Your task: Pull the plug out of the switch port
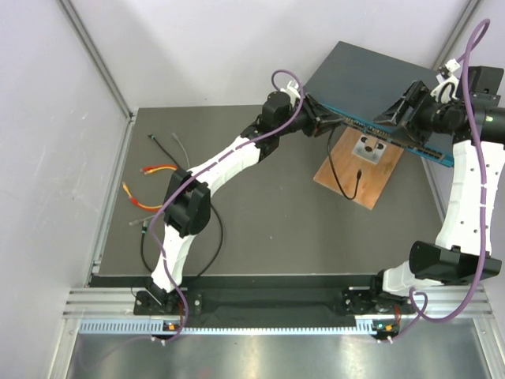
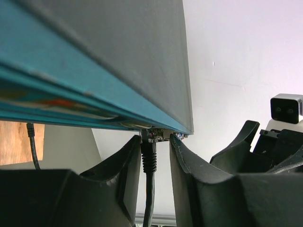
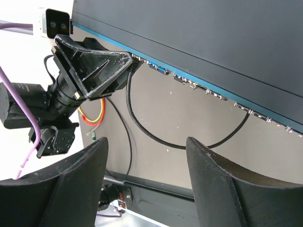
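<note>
ok so the switch (image 1: 371,75), a wide flat dark grey-blue metal box w/ one long teal face, sits at the far right of the dark counter (image 1: 260,213). It's turned at an angle, teal face toward the arms. In the top view its front edge hangs over a small brown wooden board (image 1: 371,178); can't tell what's propping it up tbh. A row of small square sockets (image 3: 208,92) runs along the teal face.

The plug (image 2: 148,158), black w/ a ribbed boot, is seated in a socket near the left end of that row. Its thin black cable (image 3: 142,127) hangs down in a loop, and the top view shows it lying across the board.

The left hand (image 2: 155,139) is right at the plug, one finger each side. On the left wrist cam, the finger (image 2: 128,161) on the left of the pic looks like it's touching the boot. The other one has a clear gap, so the jaws are apart, not clamped on the plug yet.

The right hand (image 3: 145,142) is further along the teal face toward the right end. Its fingers are spread wide w/ nothing between them, so it's gripping nothing. In the top view it's over the switch's front edge; whether it touches the box, can't tell.

Some loose orange leads (image 1: 158,168) lie on the left side of the counter, well apart from all this.
</note>
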Available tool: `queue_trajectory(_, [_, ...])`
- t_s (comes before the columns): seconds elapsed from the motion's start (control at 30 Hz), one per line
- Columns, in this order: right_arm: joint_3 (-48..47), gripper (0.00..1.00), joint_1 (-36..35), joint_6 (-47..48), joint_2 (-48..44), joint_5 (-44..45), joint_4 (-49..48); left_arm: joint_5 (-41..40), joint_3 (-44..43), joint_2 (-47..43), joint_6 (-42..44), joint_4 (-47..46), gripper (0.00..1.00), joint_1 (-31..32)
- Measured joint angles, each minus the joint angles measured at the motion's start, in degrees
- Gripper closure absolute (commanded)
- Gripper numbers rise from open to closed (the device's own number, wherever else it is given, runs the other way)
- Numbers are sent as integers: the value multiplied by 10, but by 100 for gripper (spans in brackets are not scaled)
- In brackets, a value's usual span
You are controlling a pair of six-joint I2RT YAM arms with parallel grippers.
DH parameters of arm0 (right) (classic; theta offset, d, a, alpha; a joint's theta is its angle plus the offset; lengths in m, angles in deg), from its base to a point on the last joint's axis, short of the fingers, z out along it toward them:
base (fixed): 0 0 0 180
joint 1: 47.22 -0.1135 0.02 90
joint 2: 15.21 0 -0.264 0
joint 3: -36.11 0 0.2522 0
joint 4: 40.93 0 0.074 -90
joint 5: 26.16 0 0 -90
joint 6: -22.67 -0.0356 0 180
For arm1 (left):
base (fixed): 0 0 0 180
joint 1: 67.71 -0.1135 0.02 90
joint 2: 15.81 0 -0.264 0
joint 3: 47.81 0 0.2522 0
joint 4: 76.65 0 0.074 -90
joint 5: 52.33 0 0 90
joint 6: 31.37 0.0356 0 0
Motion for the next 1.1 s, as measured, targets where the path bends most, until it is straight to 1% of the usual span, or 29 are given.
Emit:
queue_trajectory(0.2, [21,34,0,-1,-7,0,-8,-1,-5,2,0,5,67,0])
queue_trajectory(0.3, [26,34,0,-2,-8,-2,-9,-2,-5,3,3,5,71,0])
queue_trajectory(0.43, [26,34,0,-2,-8,-2,-11,-2,-5,5,13,5,84,0])
queue_trajectory(0.57, [26,34,0,-2,-8,-2,-11,-2,-5,5,17,8,87,0])
queue_trajectory(0.67, [26,34,1,-2,-8,-2,-11,-2,-5,5,17,8,100,0])
queue_trajectory(0.83, [23,33,1,0,-7,3,-10,-4,-7,5,14,21,100,0])
queue_trajectory(0.93, [14,33,1,3,-4,17,-12,-3,-14,5,8,39,100,-1])
queue_trajectory(1.1, [19,33,1,7,-4,39,-27,2,-12,3,5,44,100,-5])
